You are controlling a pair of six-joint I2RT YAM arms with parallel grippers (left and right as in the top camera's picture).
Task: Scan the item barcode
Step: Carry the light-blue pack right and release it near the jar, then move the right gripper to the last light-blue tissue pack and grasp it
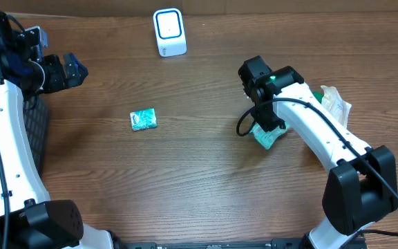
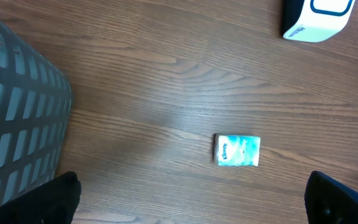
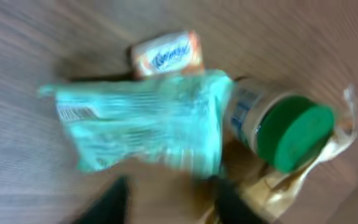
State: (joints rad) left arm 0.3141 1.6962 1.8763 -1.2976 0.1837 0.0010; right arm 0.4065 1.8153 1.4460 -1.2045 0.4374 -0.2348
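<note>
Brown wood table [image 1: 185, 180]. White scanner [image 1: 169, 31] far centre, tissue pack [image 1: 143, 120] mid-left, dark basket [image 2: 11, 124] at left. Green packet [image 3: 148, 124] lies right, beside a green-lidded jar [image 3: 278, 127]; right claw [image 3: 171, 186] released over it, left claw [image 2: 191, 199] spread wide.

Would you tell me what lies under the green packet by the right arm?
A green-lidded jar and an orange pack show past the edges of the green packet; whatever else it covers is hidden.
</note>
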